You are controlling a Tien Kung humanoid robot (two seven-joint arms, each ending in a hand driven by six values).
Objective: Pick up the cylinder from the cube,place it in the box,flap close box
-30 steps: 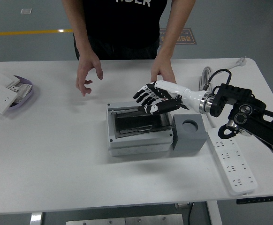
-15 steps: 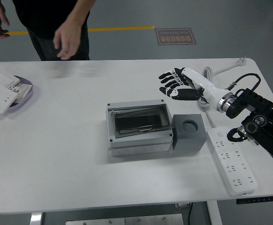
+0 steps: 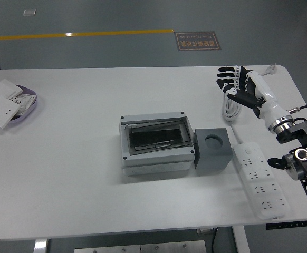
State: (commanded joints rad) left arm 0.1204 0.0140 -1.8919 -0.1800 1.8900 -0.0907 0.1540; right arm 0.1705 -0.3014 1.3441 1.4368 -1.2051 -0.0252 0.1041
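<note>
Head view: white table [image 3: 64,174] on grey floor | grey rectangular plastic box [image 3: 155,144] mid-table, flap lying down over it | dark grey cube [image 3: 213,148] touching box's right side, round socket on top; cylinder cannot be seen | right hand [image 3: 239,84], white with black fingertips, above far right corner over white coiled cable [image 3: 230,105], fingers spread, holding nothing | white power strip [image 3: 260,179] right of cube.
</note>
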